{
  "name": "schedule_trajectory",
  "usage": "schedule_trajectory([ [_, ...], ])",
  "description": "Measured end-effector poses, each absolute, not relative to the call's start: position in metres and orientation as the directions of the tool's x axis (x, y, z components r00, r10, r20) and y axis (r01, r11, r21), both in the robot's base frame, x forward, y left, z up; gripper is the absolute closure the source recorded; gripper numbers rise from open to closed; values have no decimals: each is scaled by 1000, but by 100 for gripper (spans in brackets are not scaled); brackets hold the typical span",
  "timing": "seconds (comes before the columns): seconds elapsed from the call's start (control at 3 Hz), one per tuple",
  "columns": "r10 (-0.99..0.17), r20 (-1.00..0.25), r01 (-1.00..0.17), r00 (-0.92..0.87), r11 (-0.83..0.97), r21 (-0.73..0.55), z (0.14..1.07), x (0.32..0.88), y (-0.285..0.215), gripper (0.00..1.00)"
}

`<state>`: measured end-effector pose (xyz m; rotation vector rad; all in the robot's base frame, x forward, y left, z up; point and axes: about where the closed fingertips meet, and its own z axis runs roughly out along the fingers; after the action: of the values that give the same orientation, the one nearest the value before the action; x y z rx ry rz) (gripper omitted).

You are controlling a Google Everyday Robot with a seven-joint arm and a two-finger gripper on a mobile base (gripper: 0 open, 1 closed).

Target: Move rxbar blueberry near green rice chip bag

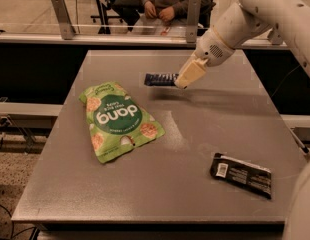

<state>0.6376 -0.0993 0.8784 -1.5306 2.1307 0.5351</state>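
The rxbar blueberry (160, 79), a slim dark navy wrapper, sticks out leftward from my gripper (180, 81), which is shut on its right end and holds it a little above the grey table (195, 134) at the back middle. A shadow lies on the table under it. The green rice chip bag (117, 119), a bright green pouch with a dark "dang" circle, lies flat on the left half of the table, below and left of the bar, with a gap between them.
A larger black wrapper with a white barcode patch (241, 174) lies near the table's front right. My white arm (255, 14) reaches in from the upper right. A person sits behind a glass barrier (125, 29) at the back.
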Motion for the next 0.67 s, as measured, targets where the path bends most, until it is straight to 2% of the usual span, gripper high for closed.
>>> schedule_trajectory([
  [0.33,-775,-589,-970,-229,232,72,872,612,-72,85],
  [0.67,-776,-604,-983,-182,167,83,866,589,-49,53],
])
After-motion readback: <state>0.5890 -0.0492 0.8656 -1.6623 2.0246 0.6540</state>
